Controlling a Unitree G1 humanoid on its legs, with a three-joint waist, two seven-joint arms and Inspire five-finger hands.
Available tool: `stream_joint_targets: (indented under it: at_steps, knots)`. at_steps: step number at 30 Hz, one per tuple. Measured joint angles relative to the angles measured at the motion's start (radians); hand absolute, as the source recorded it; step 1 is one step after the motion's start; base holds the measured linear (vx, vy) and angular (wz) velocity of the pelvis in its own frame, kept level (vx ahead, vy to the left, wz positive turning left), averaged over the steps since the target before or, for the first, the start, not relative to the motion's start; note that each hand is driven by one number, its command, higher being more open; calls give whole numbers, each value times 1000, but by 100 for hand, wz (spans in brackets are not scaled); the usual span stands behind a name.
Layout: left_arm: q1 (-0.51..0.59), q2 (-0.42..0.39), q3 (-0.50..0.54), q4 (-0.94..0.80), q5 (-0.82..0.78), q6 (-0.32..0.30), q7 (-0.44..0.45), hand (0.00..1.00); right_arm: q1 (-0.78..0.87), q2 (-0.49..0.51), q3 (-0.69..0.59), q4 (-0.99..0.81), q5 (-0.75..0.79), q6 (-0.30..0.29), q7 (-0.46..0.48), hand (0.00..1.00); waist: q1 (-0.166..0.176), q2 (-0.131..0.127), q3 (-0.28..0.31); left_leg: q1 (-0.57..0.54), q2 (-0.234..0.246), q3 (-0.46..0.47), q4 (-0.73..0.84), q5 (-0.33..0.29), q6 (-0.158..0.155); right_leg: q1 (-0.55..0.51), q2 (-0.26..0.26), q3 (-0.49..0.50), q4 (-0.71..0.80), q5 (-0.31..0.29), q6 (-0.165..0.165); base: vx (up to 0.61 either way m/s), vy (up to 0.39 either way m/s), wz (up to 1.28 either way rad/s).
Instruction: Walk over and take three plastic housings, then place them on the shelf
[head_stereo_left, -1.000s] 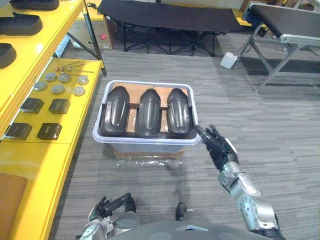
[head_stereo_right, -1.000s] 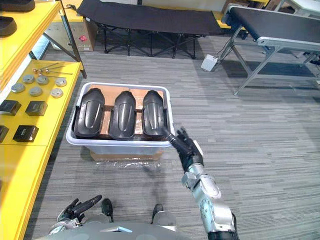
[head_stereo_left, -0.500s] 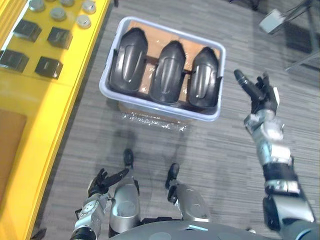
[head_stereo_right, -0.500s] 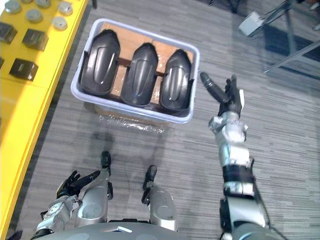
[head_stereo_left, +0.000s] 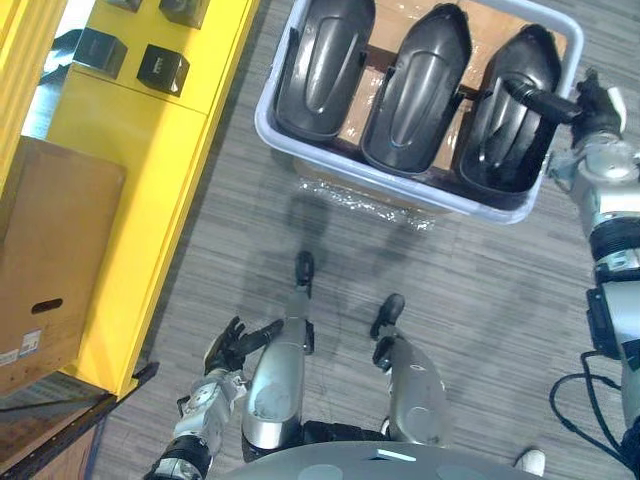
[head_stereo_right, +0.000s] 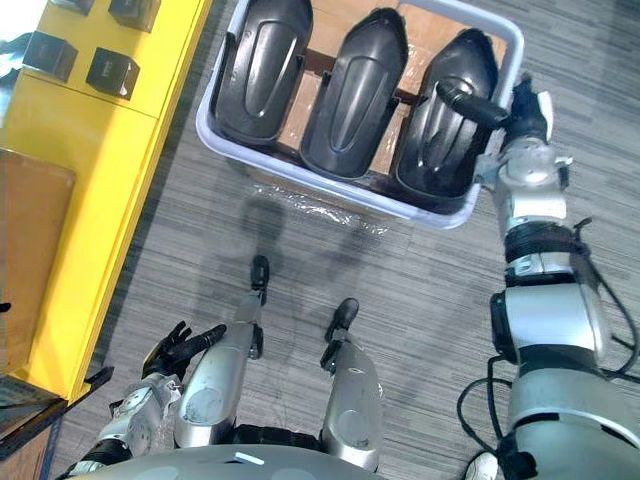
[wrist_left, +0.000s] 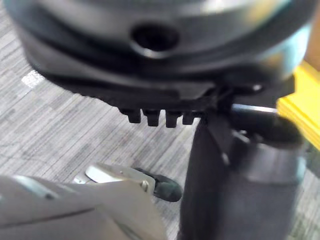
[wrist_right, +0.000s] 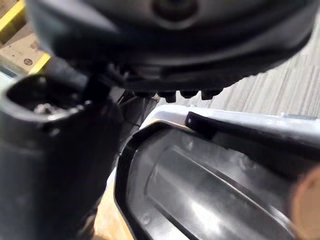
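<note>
Left hand (head_stereo_right: 180, 350): low at the robot's side, fingers loose and spread, nothing in them. Grey carpet (head_stereo_right: 420, 290) lies past its fingertips.

Right hand (head_stereo_right: 522, 118): raised at the bin's (head_stereo_right: 330, 190) right corner. One dark finger (head_stereo_right: 470, 105) reaches straight out over the rim and across the rightmost housing (head_stereo_right: 440, 130). The fingers are extended, not curled round anything; whether that finger touches the shell cannot be told.

Three plastic housings (head_stereo_right: 352, 95): all in the pale bin, side by side and lengthwise, lying on brown cardboard (head_stereo_right: 425, 28). Each is a glossy black elongated shell, rounded at the far end, with a raised central panel and a thin lip round the edge. The other two lie to the left of the extended finger.

Yellow shelf (head_stereo_right: 90, 180): just left of the bin, carrying small black boxes (head_stereo_right: 112, 70)
</note>
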Motion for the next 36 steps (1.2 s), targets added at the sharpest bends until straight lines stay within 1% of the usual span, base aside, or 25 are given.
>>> stream_joint_targets:
  at_steps: [2,4,6,7,9,12,14,19,24,26,27,29,30,34,36]
  knots:
    - [-4,2,-10,0,-4,-2,1,100,-24,-9,8,40,-17,19,-6,100,3,2,1,-3,1,-7,7,3,2,0,1,-3,3,-3,-3,1,-36,6]
    - [-6,5,-24,-3,-17,-10,1,100,-32,-10,16,56,-40,35,-19,100,4,7,2,-23,2,-11,47,-7,2,0,0,-5,6,-4,-5,-9,-40,4]
    - [-8,4,-51,-10,-44,-21,2,100,-57,-18,36,81,-99,75,-38,100,7,26,6,-42,4,-14,64,-14,-2,-17,-1,-8,21,-9,-9,-33,-41,2]
    - [-11,3,-59,-10,-45,-21,3,100,-58,-24,37,82,-104,87,-43,100,7,34,7,-45,5,-17,64,-13,-2,-20,-1,-9,25,-10,-10,-45,-40,4]
    - [-26,-4,-79,-11,-46,-21,6,100,-61,-55,37,104,-109,123,-71,100,21,58,12,-58,6,-20,64,-10,-5,-40,-2,-10,43,-15,-12,-46,-36,3]
    - [-26,-2,-90,-12,-66,-22,12,100,-61,-55,36,132,-131,163,-91,100,19,62,12,-65,7,-19,64,-2,-2,-55,-4,-8,57,-17,-14,-35,-38,-3]
    - [-26,-2,-94,-11,-80,-21,12,100,-60,-60,35,146,-132,173,-97,100,19,62,12,-66,7,-15,64,0,0,-62,-6,-3,64,-18,-16,-10,-32,-5]
    - [-26,-4,-104,-12,-117,-21,5,100,-63,-70,35,159,-134,176,-99,100,18,70,12,-70,5,-11,63,0,-2,-73,-11,0,75,-21,-16,-4,-17,-1]
    - [-27,-27,-119,-18,-158,-29,4,100,-88,-98,33,201,-135,170,-116,100,24,115,16,-107,-6,-28,61,14,-4,-123,-31,-10,125,-39,-13,-7,-21,10]
    - [-26,-28,-132,-18,-157,-44,8,100,-88,-99,32,211,-135,166,-119,100,25,124,15,-119,-8,-39,62,18,-5,-136,-36,-17,143,-50,-15,-4,-39,16]
    - [-26,-29,-133,-19,-157,-48,10,100,-88,-100,29,212,-135,158,-122,0,26,126,15,-124,-8,-43,62,20,-7,-142,-37,-20,152,-53,-16,-2,-51,16]
    - [-26,-28,-133,-19,-157,-48,16,100,-88,-106,30,212,-153,136,-122,0,28,126,15,-130,-9,-51,62,23,-9,-150,-42,-26,165,-65,-18,-2,-39,13]
    - [-26,-28,-133,-19,-157,-51,16,100,-89,-115,38,212,-176,116,-122,0,30,126,15,-133,-10,-57,63,24,-11,-156,-46,-29,178,-74,-21,-5,-29,11]
    - [-26,-28,-132,-23,-157,-67,15,100,-91,-122,77,200,-212,82,-121,0,44,126,15,-137,-6,-62,64,26,-14,-163,-46,-31,194,-85,-28,-3,-43,4]
    - [-26,-28,-132,-26,-157,-67,15,100,-95,-123,87,186,-213,83,-127,0,48,126,15,-140,-4,-62,64,27,-16,-169,-46,-31,199,-88,-30,-4,-41,0]
